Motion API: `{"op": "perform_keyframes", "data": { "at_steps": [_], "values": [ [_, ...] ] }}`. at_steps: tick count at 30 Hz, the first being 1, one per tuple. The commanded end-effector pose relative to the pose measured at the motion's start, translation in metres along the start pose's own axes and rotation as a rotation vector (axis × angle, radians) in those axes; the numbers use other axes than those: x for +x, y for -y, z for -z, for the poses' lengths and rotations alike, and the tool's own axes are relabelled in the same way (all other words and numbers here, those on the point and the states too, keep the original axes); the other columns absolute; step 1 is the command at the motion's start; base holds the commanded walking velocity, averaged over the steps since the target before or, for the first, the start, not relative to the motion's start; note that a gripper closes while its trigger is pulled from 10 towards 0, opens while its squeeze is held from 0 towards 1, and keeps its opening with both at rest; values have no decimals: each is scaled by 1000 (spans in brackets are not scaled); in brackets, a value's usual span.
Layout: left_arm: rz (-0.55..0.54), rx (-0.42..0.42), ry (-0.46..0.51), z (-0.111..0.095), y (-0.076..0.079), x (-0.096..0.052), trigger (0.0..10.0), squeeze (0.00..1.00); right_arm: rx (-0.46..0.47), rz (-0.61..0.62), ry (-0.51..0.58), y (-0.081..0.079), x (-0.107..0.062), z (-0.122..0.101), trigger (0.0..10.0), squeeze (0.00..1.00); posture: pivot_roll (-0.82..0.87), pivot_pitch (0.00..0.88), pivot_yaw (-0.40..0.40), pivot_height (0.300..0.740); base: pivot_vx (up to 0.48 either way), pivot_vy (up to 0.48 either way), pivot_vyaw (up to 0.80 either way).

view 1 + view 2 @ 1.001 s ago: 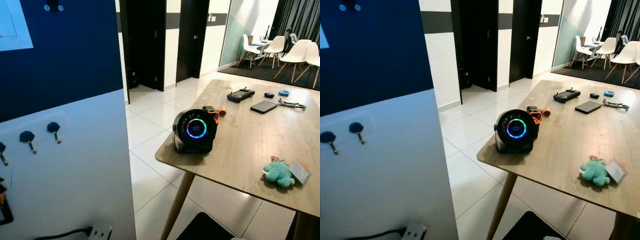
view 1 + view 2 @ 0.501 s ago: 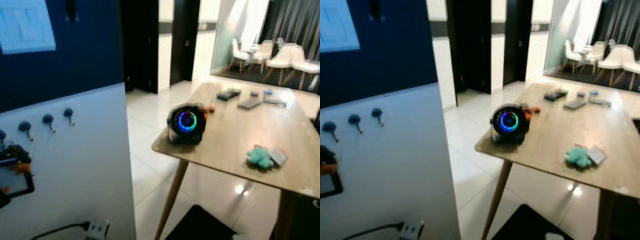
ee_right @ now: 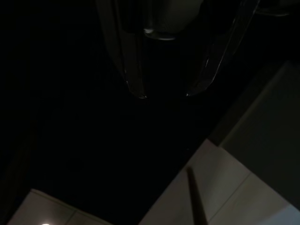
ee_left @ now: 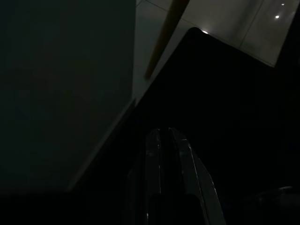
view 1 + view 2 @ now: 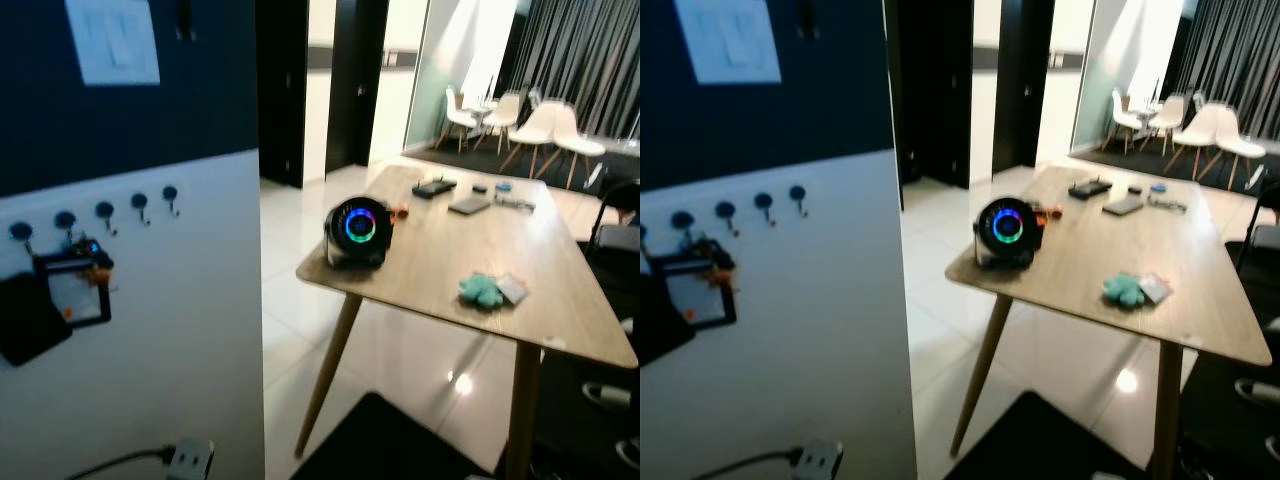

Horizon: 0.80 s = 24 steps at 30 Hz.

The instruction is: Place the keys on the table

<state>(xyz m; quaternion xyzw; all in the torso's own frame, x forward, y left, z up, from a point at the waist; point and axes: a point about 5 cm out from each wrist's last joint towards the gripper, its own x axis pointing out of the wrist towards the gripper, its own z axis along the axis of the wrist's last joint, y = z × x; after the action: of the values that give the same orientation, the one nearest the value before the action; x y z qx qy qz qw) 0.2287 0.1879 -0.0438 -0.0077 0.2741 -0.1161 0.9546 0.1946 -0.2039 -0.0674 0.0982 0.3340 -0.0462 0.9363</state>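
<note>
We read no writing anywhere. Keys [image 5: 88, 262] hang from one of five hooks [image 5: 104, 210] on the wall, well apart from the table [image 5: 560, 300]. On the table: one round speaker [image 5: 353, 230] near its edge, one teal plush [image 5: 482, 290]. Open tiled floor [image 5: 290, 300] lies between wall and table. Left gripper [image 4: 165, 136] fingers together, holding nothing; right gripper [image 3: 164, 95] fingers apart, holding nothing.

Head stereo pair: standing height, facing forward-down, sharing wall hooks [image 5: 138, 204] left, desk [image 5: 560, 300] right, mid-distance. Wrist cameras: dark, aimed floorward along left pincer [image 4: 165, 136], right pincer [image 3: 164, 96].
</note>
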Motion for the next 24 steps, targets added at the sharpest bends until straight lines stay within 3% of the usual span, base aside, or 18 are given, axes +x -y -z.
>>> {"op": "perform_keyframes", "data": {
  "at_steps": [1,16,20,24],
  "values": [
    [-5,14,2,-2,-2,0,10000,0,3,8,6,1,1,-2,10000,0,36,25,14,740,0,0,0],
    [-28,27,3,-5,-4,1,10000,0,7,15,5,1,1,-2,10000,0,37,23,20,740,0,0,0],
    [-35,30,-4,-5,-4,2,10000,0,-31,-3,7,-1,1,-3,10000,0,37,21,19,740,0,0,0],
    [-36,36,-2,-5,-4,2,10000,0,-36,-10,6,-2,2,-4,10000,0,36,20,20,740,0,0,638]
  ]
}}
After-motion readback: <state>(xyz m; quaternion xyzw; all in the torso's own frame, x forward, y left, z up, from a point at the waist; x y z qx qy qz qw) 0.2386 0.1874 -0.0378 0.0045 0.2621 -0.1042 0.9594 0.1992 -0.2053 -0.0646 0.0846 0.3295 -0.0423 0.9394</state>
